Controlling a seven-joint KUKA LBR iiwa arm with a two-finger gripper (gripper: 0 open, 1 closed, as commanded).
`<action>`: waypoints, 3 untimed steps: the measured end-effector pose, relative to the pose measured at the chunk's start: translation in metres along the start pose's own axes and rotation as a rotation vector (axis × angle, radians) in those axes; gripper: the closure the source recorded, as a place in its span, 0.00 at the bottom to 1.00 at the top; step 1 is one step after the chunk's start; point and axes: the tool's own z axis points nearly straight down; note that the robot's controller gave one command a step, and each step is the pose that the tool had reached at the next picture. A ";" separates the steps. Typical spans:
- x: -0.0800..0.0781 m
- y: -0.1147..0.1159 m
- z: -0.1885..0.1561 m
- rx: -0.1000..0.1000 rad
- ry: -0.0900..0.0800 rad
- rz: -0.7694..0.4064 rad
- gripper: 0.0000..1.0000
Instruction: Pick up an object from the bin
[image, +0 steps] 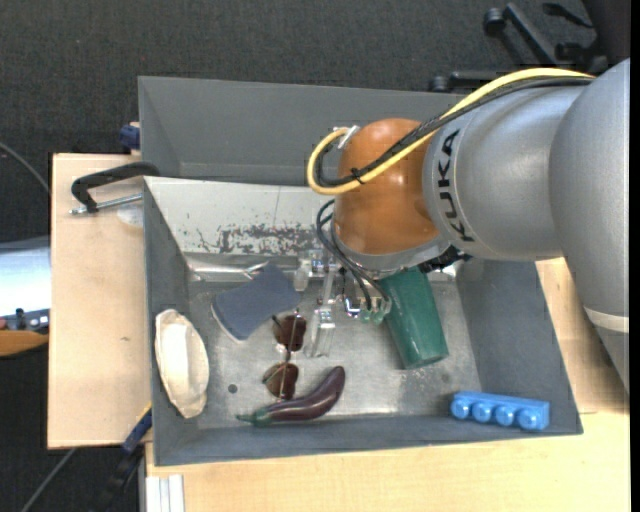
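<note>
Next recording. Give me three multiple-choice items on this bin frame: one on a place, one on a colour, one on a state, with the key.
1. Where does the blue studded brick lie in the bin?
A) the view's lower right corner
B) the upper left corner
C) the middle

2. What colour is the cylinder beside the gripper?
A) red
B) green
C) yellow

3. How is the purple eggplant placed?
A) lifted in the air
B) hanging over the rim
C) lying on the bin floor

Key:
1 A: it lies by the lower right walls, apart from the other things.
2 B: its body is dark green.
3 C: it rests on the floor below the sunglasses, apart from the gripper.
</note>
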 end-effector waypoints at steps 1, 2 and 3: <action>-0.002 0.000 -0.005 -0.001 -0.008 0.002 0.00; -0.018 -0.001 0.013 -0.004 -0.015 0.057 0.00; -0.034 0.003 0.058 -0.002 -0.011 0.112 0.00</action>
